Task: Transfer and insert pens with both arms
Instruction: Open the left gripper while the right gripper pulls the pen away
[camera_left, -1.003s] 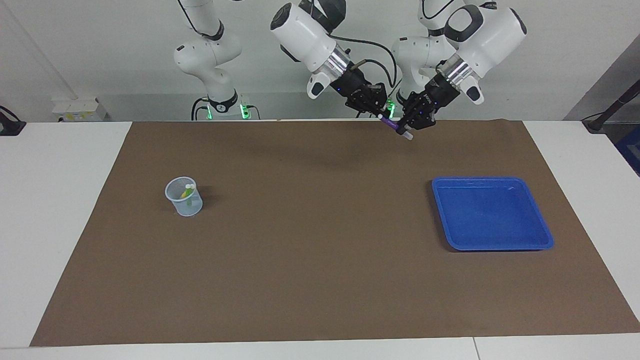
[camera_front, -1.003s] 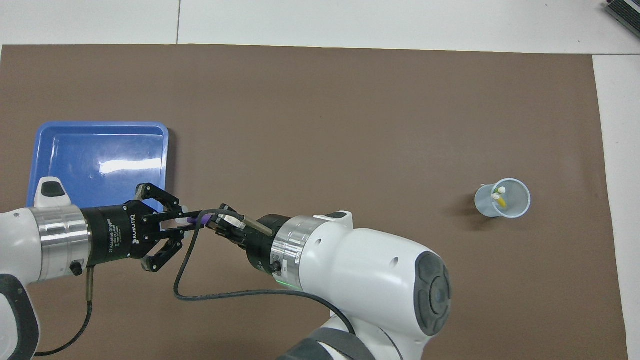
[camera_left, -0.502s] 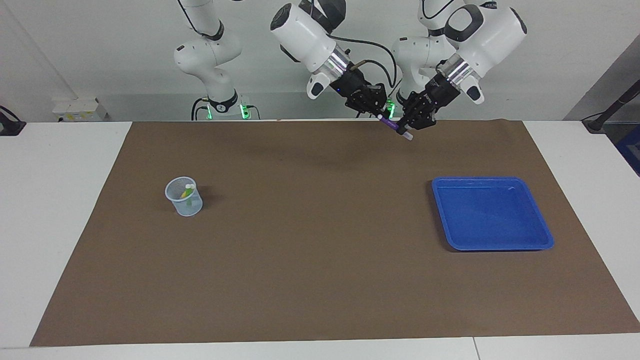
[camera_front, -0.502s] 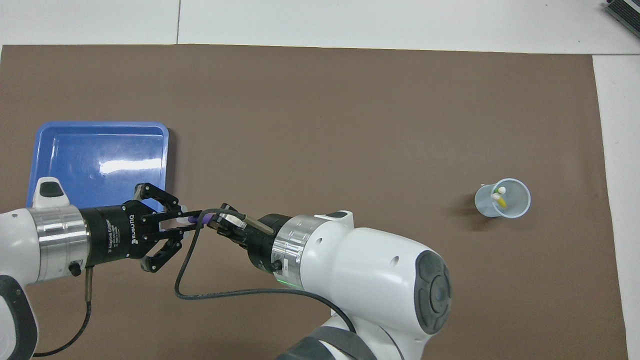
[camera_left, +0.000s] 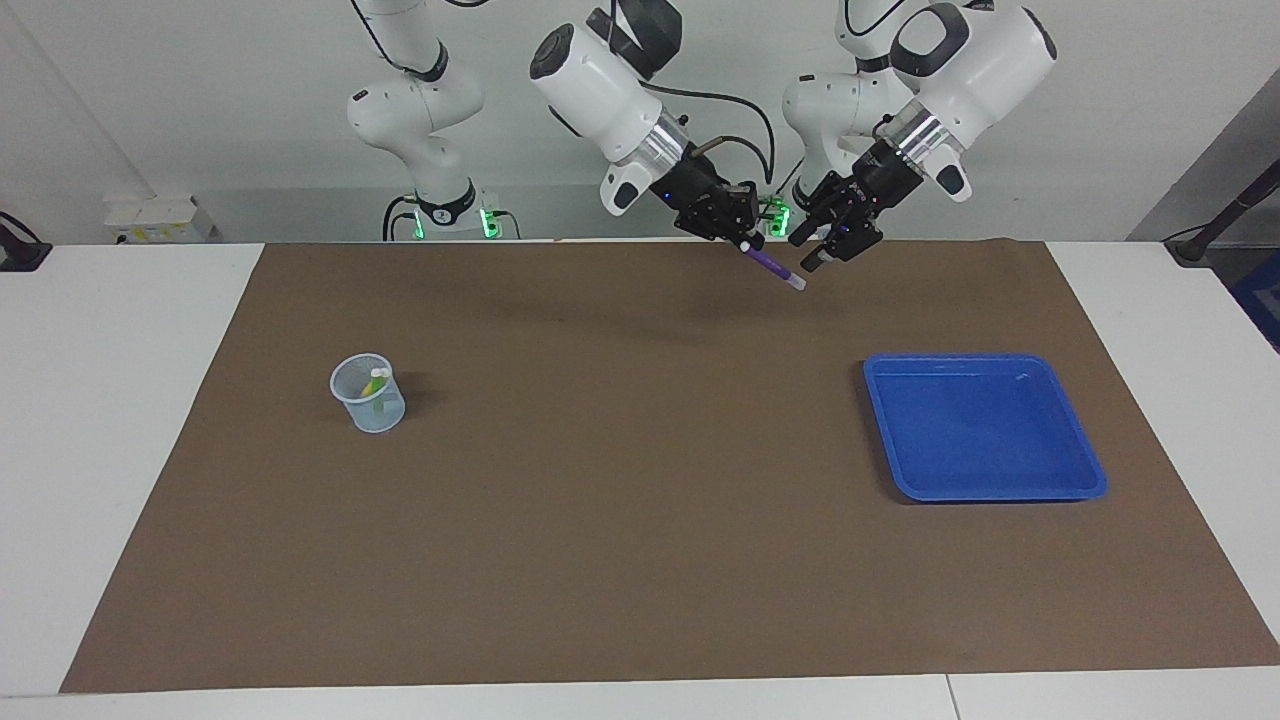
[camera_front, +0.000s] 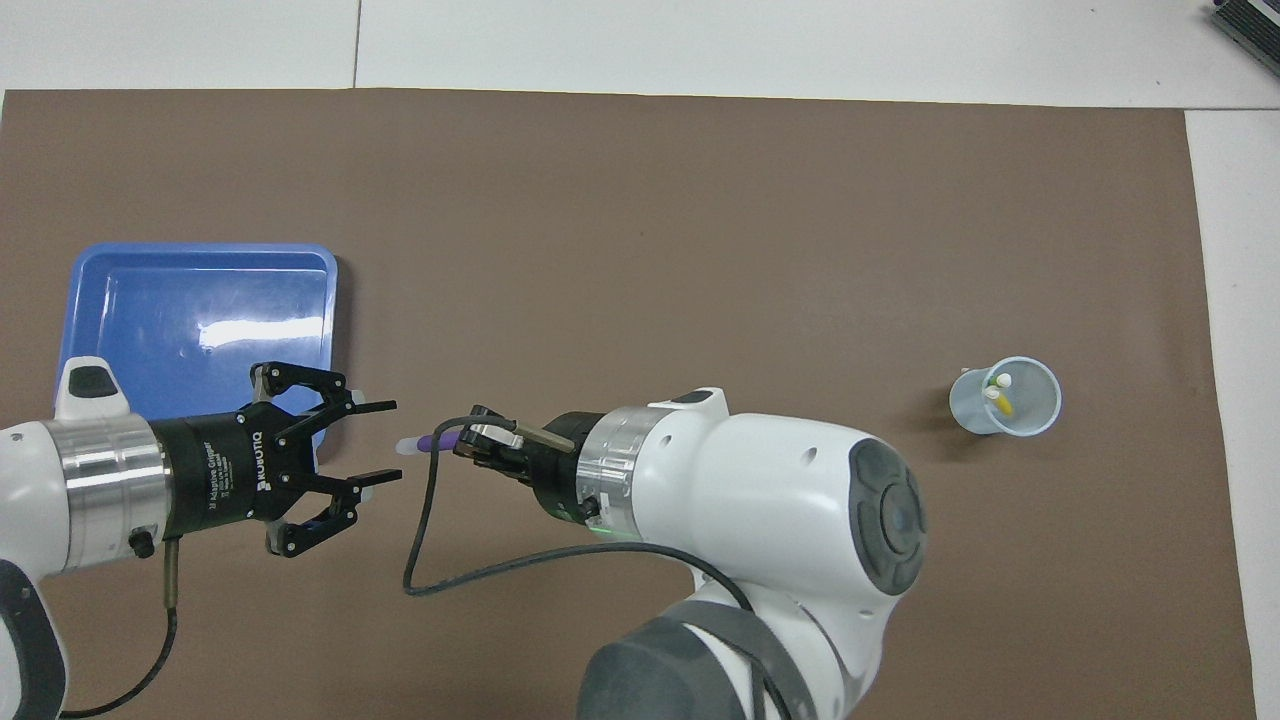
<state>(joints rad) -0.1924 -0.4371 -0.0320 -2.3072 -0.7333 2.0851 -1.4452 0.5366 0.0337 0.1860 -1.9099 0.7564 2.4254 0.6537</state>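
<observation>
Now the handover of the purple pen (camera_left: 773, 266) is done. Half a second ago both hands pinched this pen between them, up in the air over the brown mat (camera_left: 640, 520) at the robots' end of the counter (camera_left: 120, 420). In the present moment the left hand (camera_left: 828, 243) has opened its fingers and the right hand has drawn the pen away from it, so a clear gap shows between them in the overhead view. The right hand (camera_left: 742, 236) is shut on the purple pen alone, and the pale end of the pen points out toward the left hand.

The yellow pen (camera_front: 1000, 400) and the green pen (camera_left: 378, 400) stand already in the clear cup (camera_left: 368, 393), toward the right arm's end of the counter. The blue tray (camera_left: 985, 428), toward the left arm's end, has no pen in it.

This means, most probably, that only the last step remains: the right arm must carry the purple pen over to the cup and put it in. The left arm seems to have finished its part.
</observation>
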